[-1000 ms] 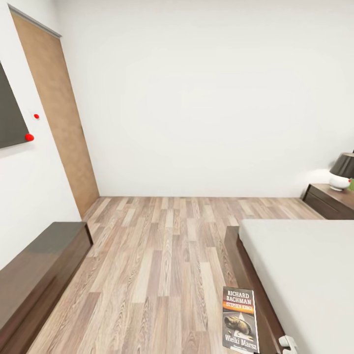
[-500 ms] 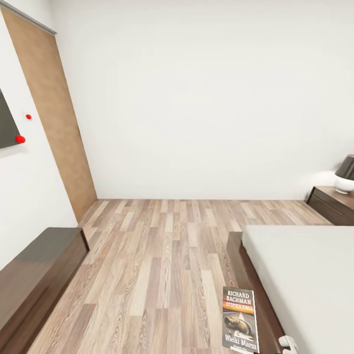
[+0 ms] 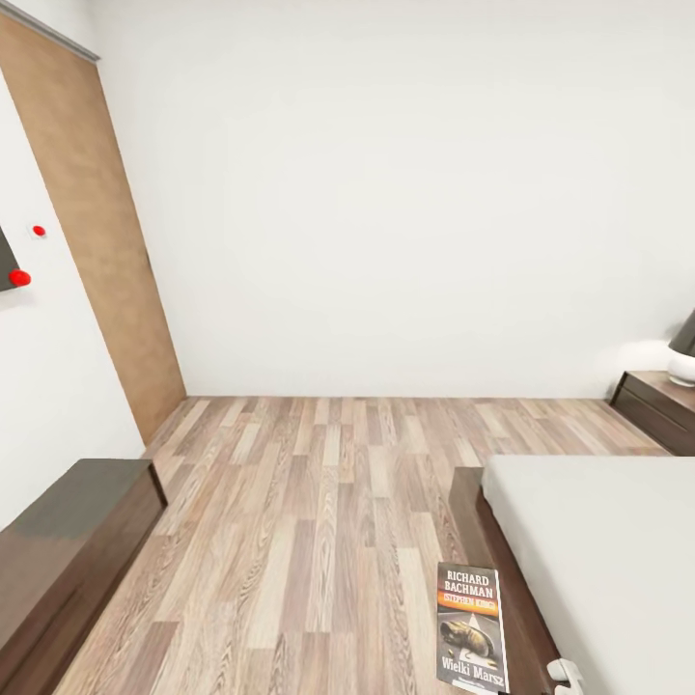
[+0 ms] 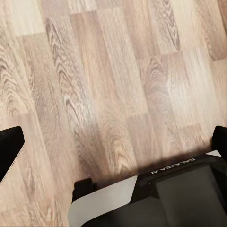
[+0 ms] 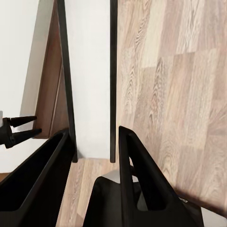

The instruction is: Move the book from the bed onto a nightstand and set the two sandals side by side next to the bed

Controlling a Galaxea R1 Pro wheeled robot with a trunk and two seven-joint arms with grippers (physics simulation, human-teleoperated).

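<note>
Starting at the left of the head view: a brown door [image 3: 97, 241], then the long low bench [image 3: 68, 550] against the wall (not a nightstand, so ignore it). The left gripper [image 4: 113, 142] hangs over bare wood floor [image 3: 309, 502], jaws spread wide with nothing between them.

Middle-right is the book [image 3: 471, 627], upright just beside the bed frame and off the mattress. In the right wrist view it's seen edge-on [image 5: 90, 85] as a pale slab with dark borders, running straight out from the right gripper [image 5: 94, 135]. The jaws are closed down on its near end, so I'd call it properly pinched. My read: the pickup is done and this is the carry leg.

Then the bed [image 3: 598, 541], and past its far corner the nightstand [image 3: 656, 405] with a lamp [image 3: 683, 359] on it.

The next move calls for rolling along the bed toward that nightstand, then lowering the book flat onto its top surface, away from the lamp base. A thin paperback held by one end could swing or slip, so go gently.

Hard to judge:
- nightstand and lamp are cut by the frame edge, so free room on top is unclear
- the book's lower edge is cropped
- I can't tell where the sandals lie, that step isn't started as far as I can see
</note>
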